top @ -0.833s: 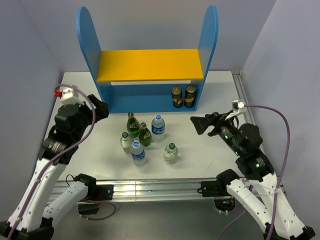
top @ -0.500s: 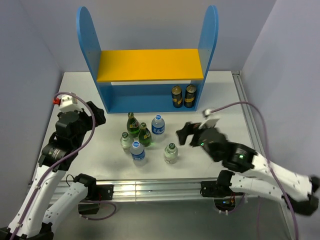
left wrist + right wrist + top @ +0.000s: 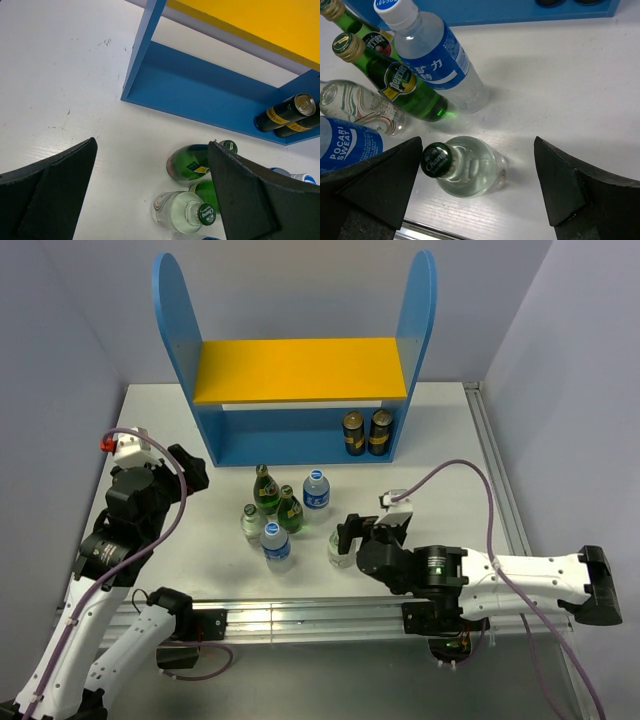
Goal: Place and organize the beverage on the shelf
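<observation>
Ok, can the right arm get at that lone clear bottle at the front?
Probably yes. The right gripper is open above the clear bottle, a finger on each side, and the nearest green bottle stands apart from it.

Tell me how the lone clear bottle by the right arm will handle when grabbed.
Clear bottle: looks like smooth glass, so probably slippery and breakable. It stands upright, narrow and tall, so a sideways nudge may tip it.
</observation>
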Tool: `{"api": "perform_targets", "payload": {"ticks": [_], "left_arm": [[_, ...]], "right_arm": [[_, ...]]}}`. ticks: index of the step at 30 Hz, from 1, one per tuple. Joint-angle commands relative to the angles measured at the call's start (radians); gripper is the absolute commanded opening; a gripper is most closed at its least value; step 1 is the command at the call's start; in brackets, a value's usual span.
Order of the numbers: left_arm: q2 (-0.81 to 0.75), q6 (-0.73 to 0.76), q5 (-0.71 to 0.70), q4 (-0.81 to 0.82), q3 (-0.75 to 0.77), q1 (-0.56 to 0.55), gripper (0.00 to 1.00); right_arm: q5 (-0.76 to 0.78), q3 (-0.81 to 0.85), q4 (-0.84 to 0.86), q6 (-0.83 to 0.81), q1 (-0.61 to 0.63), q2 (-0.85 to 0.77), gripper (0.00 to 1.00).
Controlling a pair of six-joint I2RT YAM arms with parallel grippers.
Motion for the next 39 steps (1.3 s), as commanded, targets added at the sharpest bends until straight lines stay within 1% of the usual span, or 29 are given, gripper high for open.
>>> {"api": "perform_targets", "payload": {"ticks": [1,11,15,18,21,22,25,27,28,30,31,34,36,37,38,39], "left_arm": [[-0.007,0.021,-0.011,0.014,0.0,0.0,0.99],[0.001,0.02,-0.004,0.014,0.0,0.0,0.99],[-0.002,0.02,-0.004,0.015,0.0,0.0,0.99],[-0.002,0.02,-0.001,0.015,0.0,0.0,0.99],[-0.002,0.021,-0.003,0.015,-0.001,0.0,0.99],[-0.001,0.02,-0.001,0.015,0.0,0.0,0.99],[-0.002,0.02,-0.001,0.015,0.002,0.0,0.99],[-0.002,0.02,0.0,0.015,-0.001,0.0,0.99],[-0.002,0.021,0.0,0.015,0.0,0.0,0.99],[-0.004,0.02,0.0,0.015,-0.001,0.0,0.99],[-0.004,0.021,0.002,0.017,0.0,0.0,0.99],[-0.002,0.021,0.002,0.015,0.0,0.0,0.99],[-0.002,0.021,0.002,0.014,0.0,0.0,0.99],[-0.002,0.021,0.0,0.015,0.0,0.0,0.99],[-0.002,0.021,0.003,0.014,-0.001,0.0,0.99],[-0.002,0.021,0.003,0.015,-0.001,0.0,0.99]], "right_arm": [[0.053,-0.01,0.165,-0.002,0.008,0.056,0.99],[0.062,0.001,0.251,-0.026,0.02,0.165,0.98],[0.073,-0.005,0.261,0.001,0.02,0.233,0.98],[0.09,-0.02,0.27,0.027,0.022,0.263,0.95],[0.123,-0.036,0.261,0.058,0.02,0.273,0.79],[0.131,-0.033,0.241,0.067,0.019,0.274,0.69],[0.159,-0.025,0.218,0.083,0.02,0.276,0.52],[0.171,-0.019,0.193,0.087,0.019,0.279,0.46],[0.179,-0.016,0.183,0.089,0.02,0.277,0.38],[0.18,-0.014,0.184,0.075,0.02,0.273,0.3],[0.18,-0.008,0.181,0.07,0.02,0.268,0.2],[0.185,0.027,0.167,0.037,0.019,0.262,0.12],[0.2,0.064,0.124,0.005,0.017,0.257,0.06],[0.205,0.108,0.098,-0.008,0.017,0.247,0.0],[0.211,0.133,0.084,-0.023,0.014,0.237,0.0],[0.212,0.182,0.08,-0.073,0.009,0.224,0.0]]}}
